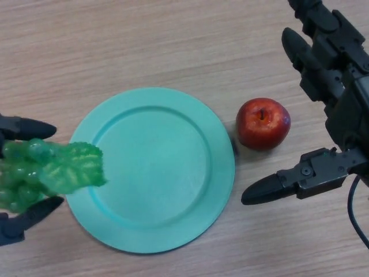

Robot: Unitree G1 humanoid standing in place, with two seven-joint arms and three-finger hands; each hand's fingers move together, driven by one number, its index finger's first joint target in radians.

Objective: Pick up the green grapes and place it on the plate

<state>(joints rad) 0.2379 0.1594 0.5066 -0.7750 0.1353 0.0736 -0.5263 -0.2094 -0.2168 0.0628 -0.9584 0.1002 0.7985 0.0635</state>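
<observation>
A bunch of green grapes (46, 171) hangs at the far left of the head view, its tip just over the left rim of the teal plate (155, 213). My left hand (26, 216) is shut on the grapes, one finger showing above the bunch and one below it. The plate lies flat in the middle of the wooden table with nothing on it. My right hand (331, 86) hovers at the right with fingers spread, open and holding nothing, its thumb (271, 187) pointing toward the plate's right edge.
A red apple (263, 123) sits on the table just right of the plate, between the plate rim and my right hand. Bare wooden tabletop stretches behind the plate.
</observation>
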